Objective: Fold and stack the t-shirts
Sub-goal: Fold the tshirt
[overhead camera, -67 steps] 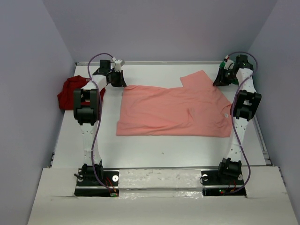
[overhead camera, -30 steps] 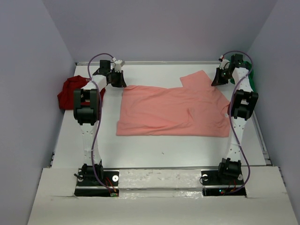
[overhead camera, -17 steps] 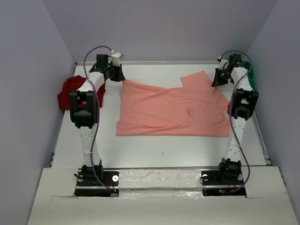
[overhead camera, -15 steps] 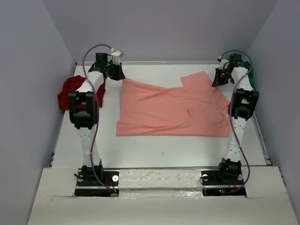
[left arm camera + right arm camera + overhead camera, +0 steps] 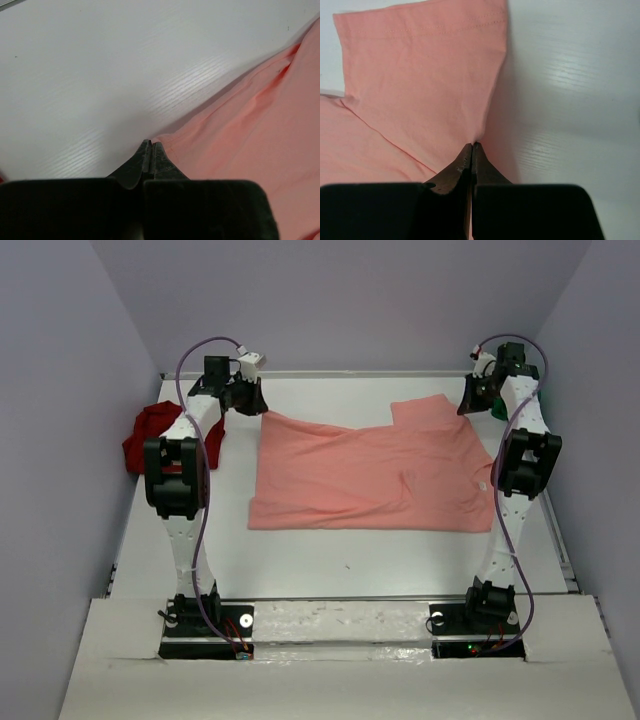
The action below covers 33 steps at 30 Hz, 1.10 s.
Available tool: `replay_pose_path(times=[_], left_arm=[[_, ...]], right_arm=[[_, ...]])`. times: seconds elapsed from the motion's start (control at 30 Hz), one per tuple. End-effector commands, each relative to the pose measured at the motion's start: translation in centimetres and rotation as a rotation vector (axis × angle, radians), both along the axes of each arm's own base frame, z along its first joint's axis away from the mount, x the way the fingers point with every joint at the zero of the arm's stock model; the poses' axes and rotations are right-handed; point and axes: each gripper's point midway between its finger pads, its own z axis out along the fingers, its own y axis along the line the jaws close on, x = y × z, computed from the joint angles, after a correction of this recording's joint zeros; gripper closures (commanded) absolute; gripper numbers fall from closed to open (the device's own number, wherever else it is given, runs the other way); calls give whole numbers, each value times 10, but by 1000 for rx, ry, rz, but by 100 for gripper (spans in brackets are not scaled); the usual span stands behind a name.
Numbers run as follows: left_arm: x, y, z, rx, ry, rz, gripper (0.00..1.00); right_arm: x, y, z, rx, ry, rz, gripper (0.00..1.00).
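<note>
I hold left pincer [image 5: 151,148] and right pincer [image 5: 471,148] clamped shut on far edge of pink shirt [image 5: 370,475], spread between them, partly folded. Red shirt [image 5: 146,430] crumpled outside left pincer. Nothing stacked.

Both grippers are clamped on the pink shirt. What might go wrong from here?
The left gripper and right gripper pinch the salmon-pink shirt only at its very edge, so it may slip when pulled. The right one holds a sleeve, not a body corner, so the fold may come out skewed. The dark red shirt, bunched beside the left arm, could snag.
</note>
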Motion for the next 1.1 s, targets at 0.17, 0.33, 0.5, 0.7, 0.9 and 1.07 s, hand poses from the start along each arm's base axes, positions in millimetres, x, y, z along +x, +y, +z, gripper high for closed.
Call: replay_pose_path(times=[0.17, 0.33, 0.5, 0.7, 0.9, 1.07], left_arm=[[-5, 4, 46, 10, -106, -22, 100], [-6, 10, 43, 16, -97, -14, 100], [-9, 20, 37, 15, -85, 0, 100], [-13, 25, 35, 13, -75, 5, 100], [-15, 24, 36, 13, -75, 3, 100], [-17, 25, 39, 19, -83, 2, 100]], right_arm=[[-7, -2, 32, -50, -52, 16, 100], [-13, -3, 34, -63, -46, 19, 100], [-19, -4, 41, -81, -50, 19, 100], [-19, -8, 51, -106, -71, 15, 100], [-24, -11, 53, -130, -67, 19, 100], [-29, -14, 49, -155, -56, 16, 100]])
